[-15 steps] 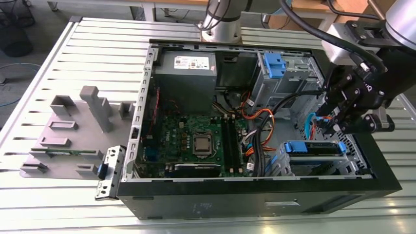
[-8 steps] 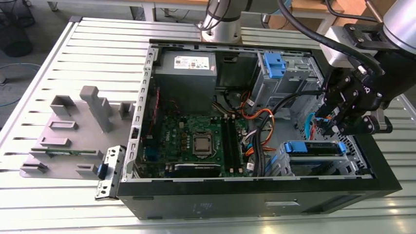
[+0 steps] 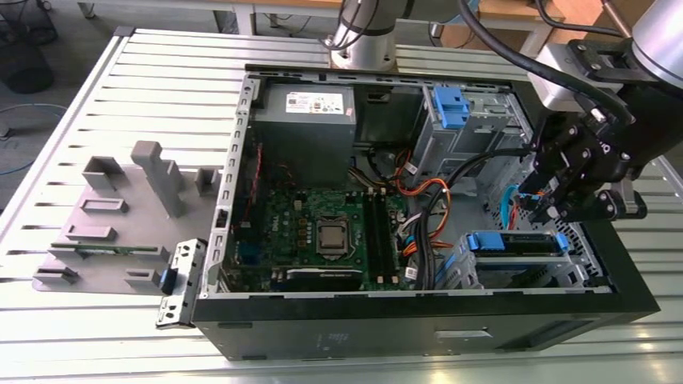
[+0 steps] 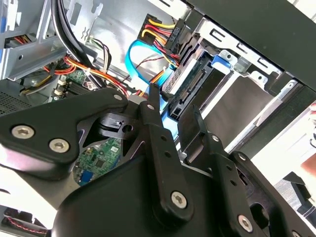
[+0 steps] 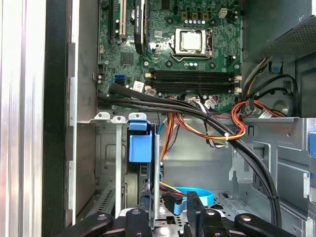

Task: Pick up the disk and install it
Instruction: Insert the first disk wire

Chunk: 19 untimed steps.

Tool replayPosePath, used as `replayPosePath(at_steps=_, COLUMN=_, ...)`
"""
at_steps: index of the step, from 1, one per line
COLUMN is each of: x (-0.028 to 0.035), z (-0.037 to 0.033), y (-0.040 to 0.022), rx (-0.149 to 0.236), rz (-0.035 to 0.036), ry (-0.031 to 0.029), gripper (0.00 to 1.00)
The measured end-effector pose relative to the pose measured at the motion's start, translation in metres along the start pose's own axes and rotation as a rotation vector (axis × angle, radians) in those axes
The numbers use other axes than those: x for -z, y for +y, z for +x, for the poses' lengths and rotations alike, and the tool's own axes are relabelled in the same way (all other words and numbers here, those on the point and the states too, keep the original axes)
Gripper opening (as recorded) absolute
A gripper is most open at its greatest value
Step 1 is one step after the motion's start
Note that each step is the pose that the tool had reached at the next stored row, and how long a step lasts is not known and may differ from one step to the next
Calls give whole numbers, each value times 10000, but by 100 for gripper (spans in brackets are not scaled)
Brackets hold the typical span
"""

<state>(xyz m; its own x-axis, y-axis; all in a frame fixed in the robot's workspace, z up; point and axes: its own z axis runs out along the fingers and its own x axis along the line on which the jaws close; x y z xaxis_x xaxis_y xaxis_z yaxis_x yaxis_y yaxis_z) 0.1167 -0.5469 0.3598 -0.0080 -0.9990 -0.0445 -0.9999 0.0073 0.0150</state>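
Gripper spread, fingers straddling blue cable's plug beside disk, prob. not touching; disk seated in drive bay.

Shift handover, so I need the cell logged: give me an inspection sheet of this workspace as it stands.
Surface: slatted metal table, carrying the open computer case.
Job's things: the disk sits in the case's low drive bay, on the exterior view's right, blue rails showing.
Clutter: grey block fixture and a metal bracket beside the case, on the exterior view's left.
Grippers: the gripper hangs by the disk's connector end; it does not hold the disk.
Cables: black cable bundle, orange wires and a blue flat cable inside the case.
Surroundings: the arm's base at the case's far side.
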Motion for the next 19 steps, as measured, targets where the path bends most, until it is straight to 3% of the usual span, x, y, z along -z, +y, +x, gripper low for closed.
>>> replayPosePath(at_steps=13, x=-27, z=7, y=-1, rx=2, rz=0, ry=9, gripper=41)
replayPosePath(at_steps=15, x=-27, z=7, y=-1, rx=2, rz=-1, ry=9, gripper=29)
replayPosePath(at_steps=19, x=-28, z=7, y=-1, rx=2, rz=0, ry=8, gripper=17)
